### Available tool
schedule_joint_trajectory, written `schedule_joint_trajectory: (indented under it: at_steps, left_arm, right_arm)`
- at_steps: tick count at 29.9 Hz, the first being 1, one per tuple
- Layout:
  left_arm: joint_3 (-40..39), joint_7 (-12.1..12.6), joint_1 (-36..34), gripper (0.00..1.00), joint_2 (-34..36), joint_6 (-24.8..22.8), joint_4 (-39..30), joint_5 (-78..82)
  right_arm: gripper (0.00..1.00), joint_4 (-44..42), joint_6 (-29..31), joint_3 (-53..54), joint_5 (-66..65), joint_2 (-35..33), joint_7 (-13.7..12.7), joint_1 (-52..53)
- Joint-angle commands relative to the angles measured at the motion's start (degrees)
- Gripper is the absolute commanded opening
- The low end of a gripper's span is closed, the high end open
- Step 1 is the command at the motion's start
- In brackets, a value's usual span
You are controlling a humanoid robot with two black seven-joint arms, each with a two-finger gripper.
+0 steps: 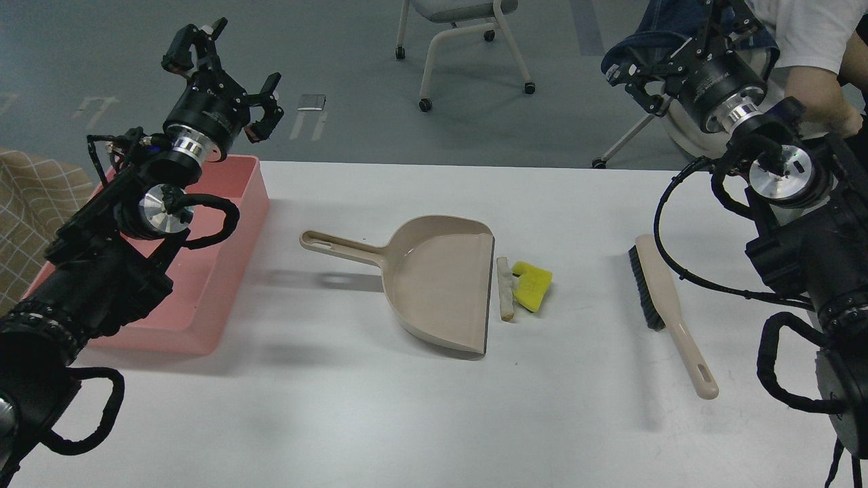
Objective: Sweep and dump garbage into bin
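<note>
The garbage lies mid-table: a yellow notched chunk (532, 285) and a whitish-tan strip (505, 288), both just right of the beige dustpan's (437, 279) open lip. The pan's handle points left toward the bin (234, 230), a shallow pink tub at the table's left edge. A beige brush (668, 305) with black bristles lies to the right. My left gripper (227, 74) hangs open and empty above the bin's far end. My right gripper (641, 74) is raised past the table's far right edge, open and holding nothing.
A white table (339, 420) carries everything. Beyond its far edge stand a wheeled chair (461, 41) and a seated person (814, 61) at the upper right. A patterned beige surface (34, 203) lies left of the bin.
</note>
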Motion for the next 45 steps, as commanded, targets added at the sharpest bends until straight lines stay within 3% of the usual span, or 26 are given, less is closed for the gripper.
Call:
schedule_joint_trajectory:
  at_steps: [1, 35, 39, 45]
  left_arm:
    - [0.36, -0.44, -0.10, 0.98, -0.25, 0.57, 0.00, -0.04]
    - [0.27, -1.23, -0.27, 0.98, -1.21, 0.39, -1.14, 0.22]
    - [0.44, -2.81, 0.78, 0.98, -0.42, 1.01, -5.97, 0.31]
    - [0.79, -3.51, 10.26, 0.98, 5.72, 3.46, -23.10, 0.57]
  right_arm:
    - [1.00, 0.27, -0.11, 0.09, 0.01, -0.31, 0.00, 0.16]
    - [1.00, 5.45, 0.68, 0.00, 0.01, -2.33, 0.00, -3.88]
    - [1.00, 8.80, 0.68, 0.00, 0.01, -2.95, 0.00, -6.08]
    - [1.00, 10.20, 0.68, 0.00, 0.01, -4.17, 0.00, -7.40]
